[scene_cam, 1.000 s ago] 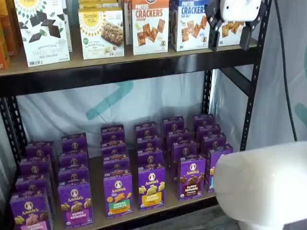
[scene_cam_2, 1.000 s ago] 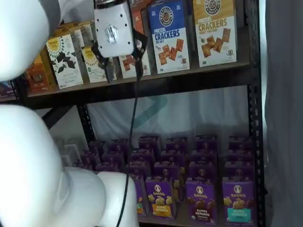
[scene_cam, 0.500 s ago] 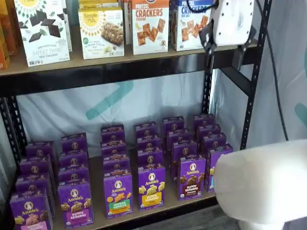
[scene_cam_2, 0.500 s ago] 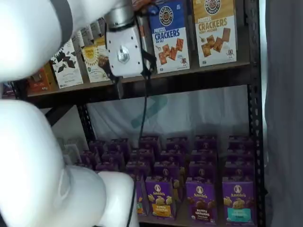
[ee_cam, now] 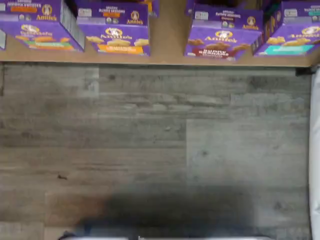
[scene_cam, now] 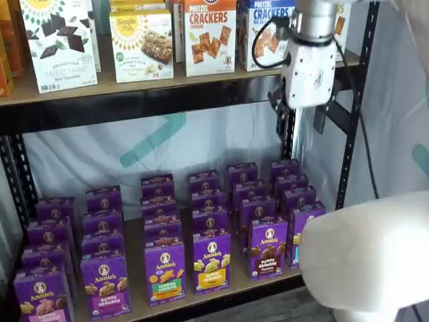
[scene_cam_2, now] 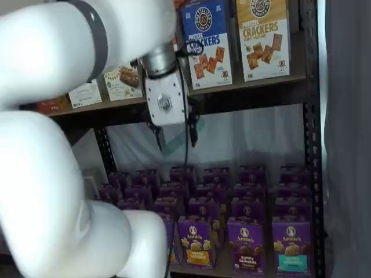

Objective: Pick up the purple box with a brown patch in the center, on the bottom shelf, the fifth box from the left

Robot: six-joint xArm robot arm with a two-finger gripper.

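The purple box with dark brown crackers and a brown band stands at the front of its row in both shelf views [scene_cam: 268, 249] [scene_cam_2: 246, 246], and in the wrist view [ee_cam: 220, 45]. It stands on the bottom shelf [scene_cam: 137, 267], a tan board that also shows in a shelf view [scene_cam_2: 223, 267] and in the wrist view [ee_cam: 165, 56]. My gripper [scene_cam: 300, 121] hangs just below the upper shelf, well above the purple box and a little right of it. It also shows in a shelf view [scene_cam_2: 175, 134]. Its two black fingers are apart with nothing between them.
Other purple Annie's boxes [scene_cam: 212, 261] fill the bottom shelf in rows. Cracker boxes [scene_cam: 209, 35] stand on the upper shelf. A black upright post [scene_cam: 348, 141] is right of the gripper. The white arm base [scene_cam: 365, 255] covers the front right. Grey floor [ee_cam: 150, 140] lies before the shelf.
My gripper has come down from in front of the upper shelf's cracker boxes to just below that shelf's edge, and shifted sideways. The boxes have not moved.
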